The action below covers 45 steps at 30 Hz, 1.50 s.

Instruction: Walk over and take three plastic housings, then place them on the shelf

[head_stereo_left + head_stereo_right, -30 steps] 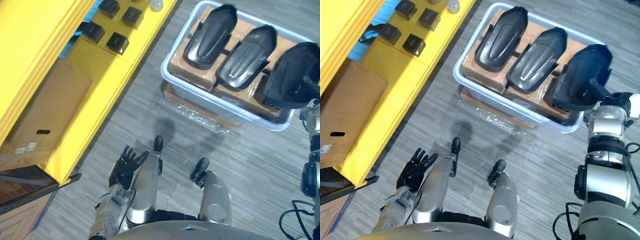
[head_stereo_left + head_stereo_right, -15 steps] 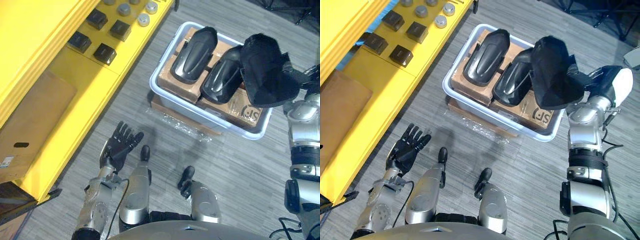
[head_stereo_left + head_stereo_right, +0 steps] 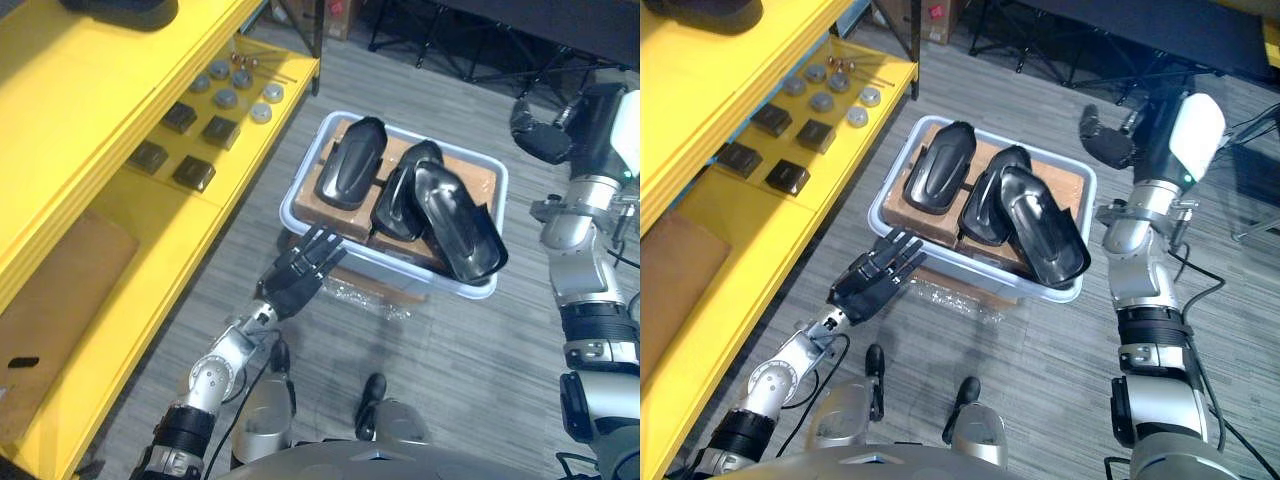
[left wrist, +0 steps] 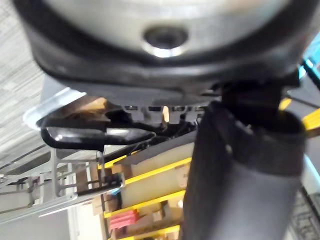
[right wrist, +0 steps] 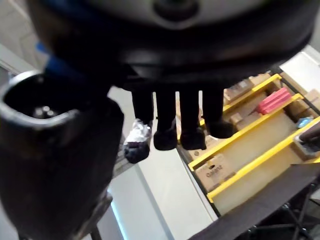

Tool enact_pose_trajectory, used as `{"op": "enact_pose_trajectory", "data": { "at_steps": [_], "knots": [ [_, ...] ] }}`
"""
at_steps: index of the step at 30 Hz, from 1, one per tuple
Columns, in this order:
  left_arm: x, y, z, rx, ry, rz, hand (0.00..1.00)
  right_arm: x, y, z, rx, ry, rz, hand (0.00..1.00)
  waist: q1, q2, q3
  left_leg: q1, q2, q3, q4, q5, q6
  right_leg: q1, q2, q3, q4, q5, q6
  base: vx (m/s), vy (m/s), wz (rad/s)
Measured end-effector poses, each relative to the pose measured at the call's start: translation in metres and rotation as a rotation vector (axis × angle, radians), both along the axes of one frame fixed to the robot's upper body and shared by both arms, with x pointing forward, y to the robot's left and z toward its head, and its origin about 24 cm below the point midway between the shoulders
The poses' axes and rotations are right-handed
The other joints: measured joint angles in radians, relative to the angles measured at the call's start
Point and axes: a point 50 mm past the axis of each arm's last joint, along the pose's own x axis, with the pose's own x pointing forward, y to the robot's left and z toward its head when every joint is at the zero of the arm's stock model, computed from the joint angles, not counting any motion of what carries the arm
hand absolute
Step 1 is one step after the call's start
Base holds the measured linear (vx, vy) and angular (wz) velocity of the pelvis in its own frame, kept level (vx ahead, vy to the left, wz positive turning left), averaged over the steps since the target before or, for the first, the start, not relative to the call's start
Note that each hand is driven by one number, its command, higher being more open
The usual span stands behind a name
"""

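Observation:
Three black plastic housings lie on cardboard in a pale grey bin (image 3: 298,195). One housing (image 3: 350,175) is at the bin's left and another (image 3: 400,200) in the middle. The third housing (image 3: 460,225) lies tilted, hollow side down, across the middle one and the bin's near right rim. My right hand (image 3: 545,135) is raised beyond the bin's right end, apart from the housings, its fingers (image 5: 165,125) curled and holding nothing. With fingers spread, my open left hand (image 3: 300,280) hovers just before the bin's near left rim.
A yellow shelf (image 3: 90,110) runs along the left, with small black blocks (image 3: 190,172) and round metal pieces (image 3: 240,90) on its lower board. A dark object (image 3: 125,10) lies on its top board. Black stand legs (image 3: 470,55) cross the floor behind the bin.
My right hand let go of the third housing, which now lies back in the bin, and rose clear. My left hand lifted forward to the bin's rim. The camera tilted up.

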Motion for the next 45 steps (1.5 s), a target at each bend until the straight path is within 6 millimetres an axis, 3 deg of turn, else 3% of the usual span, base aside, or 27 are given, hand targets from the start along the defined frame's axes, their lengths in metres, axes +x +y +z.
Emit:
{"op": "enact_pose_trajectory", "data": {
  "at_steps": [5,6,12,15,17,21,23,27,32,36,40,45],
  "knots": [
    [0.005,-0.003,-0.001,-0.01,0.028,0.026,1.0,-0.001,0.015,-0.028,0.037,0.08,0.061,0.0,-0.012,-0.008,-0.054,0.042,-0.004,0.015,-0.029,0.005,-0.005,0.024,0.0,0.008,-0.015,0.002,0.0,0.07,-0.009,-0.07],
    [0.006,-0.002,-0.002,-0.002,0.032,0.044,1.0,-0.001,0.016,-0.032,0.04,0.109,0.071,1.0,-0.018,-0.006,-0.06,0.043,-0.004,0.017,-0.029,0.007,-0.006,0.024,-0.001,0.01,-0.016,0.003,0.001,0.04,-0.001,-0.05],
    [0.007,0.002,-0.005,0.034,0.057,0.093,1.0,-0.008,0.008,-0.059,0.056,0.295,0.062,1.0,-0.027,0.0,-0.075,0.072,-0.01,0.022,-0.064,0.025,-0.005,0.033,-0.002,0.02,-0.018,0.006,0.001,-0.02,0.007,-0.02],
    [0.006,0.005,-0.007,0.073,0.059,0.14,1.0,-0.016,0.004,-0.087,0.081,0.507,0.093,1.0,-0.028,0.007,-0.084,0.072,-0.012,0.02,-0.081,0.033,-0.003,0.032,-0.002,0.022,-0.021,0.006,0.001,-0.06,0.013,0.02],
    [0.001,0.01,-0.008,0.076,0.067,0.161,1.0,-0.023,0.003,-0.124,0.102,0.784,0.116,1.0,-0.025,0.007,-0.084,0.067,-0.011,0.018,-0.088,0.041,-0.007,0.024,0.001,0.022,-0.022,0.006,0.001,-0.07,0.004,0.02],
    [-0.019,0.013,-0.01,0.104,0.081,0.179,1.0,-0.054,0.001,-0.187,0.231,1.054,0.017,1.0,-0.014,0.007,-0.082,0.044,-0.013,-0.008,-0.104,0.058,-0.003,0.009,0.006,-0.001,-0.025,0.004,-0.001,-0.06,-0.003,0.18],
    [-0.025,0.012,-0.009,0.117,0.076,0.175,1.0,-0.064,-0.004,-0.199,0.255,1.08,-0.064,1.0,0.004,0.008,-0.079,0.022,-0.012,-0.012,-0.103,0.065,-0.001,-0.008,0.007,-0.004,-0.026,0.006,0.001,-0.05,0.003,0.08],
    [-0.026,0.015,-0.004,0.211,0.034,0.172,1.0,-0.062,-0.015,-0.187,0.25,0.941,-0.185,1.0,0.008,0.002,-0.072,-0.013,-0.013,-0.033,-0.07,0.064,0.0,-0.017,0.006,-0.026,-0.022,0.013,0.0,-0.02,0.014,0.16],
    [-0.02,0.023,0.015,0.421,-0.11,0.239,1.0,-0.037,-0.027,-0.139,0.371,0.58,-0.217,1.0,0.02,0.0,-0.02,-0.077,-0.001,-0.039,0.018,0.032,0.004,-0.046,0.011,-0.024,-0.008,0.015,-0.005,-0.04,0.02,0.01],
    [-0.025,0.039,0.023,0.512,-0.157,0.373,1.0,-0.036,-0.027,-0.103,0.448,0.345,-0.139,1.0,0.019,0.022,0.024,-0.096,0.001,-0.047,0.063,0.015,0.002,-0.051,0.007,-0.026,0.017,0.011,-0.009,-0.02,0.014,0.04],
    [-0.049,0.063,0.027,0.484,-0.164,0.56,1.0,-0.069,-0.02,-0.088,0.495,0.127,-0.052,1.0,0.019,0.029,0.028,-0.104,0.001,-0.043,0.098,-0.016,0.002,-0.05,0.002,-0.022,0.023,-0.003,-0.009,0.04,0.005,-0.04],
    [-0.064,0.067,0.043,0.34,-0.25,0.702,1.0,-0.113,-0.005,-0.106,0.659,0.018,0.051,1.0,-0.01,0.029,0.027,-0.103,0.018,0.009,0.173,-0.088,0.002,-0.049,-0.001,0.033,0.025,-0.008,-0.002,0.05,0.024,-0.29]
  ]
}}
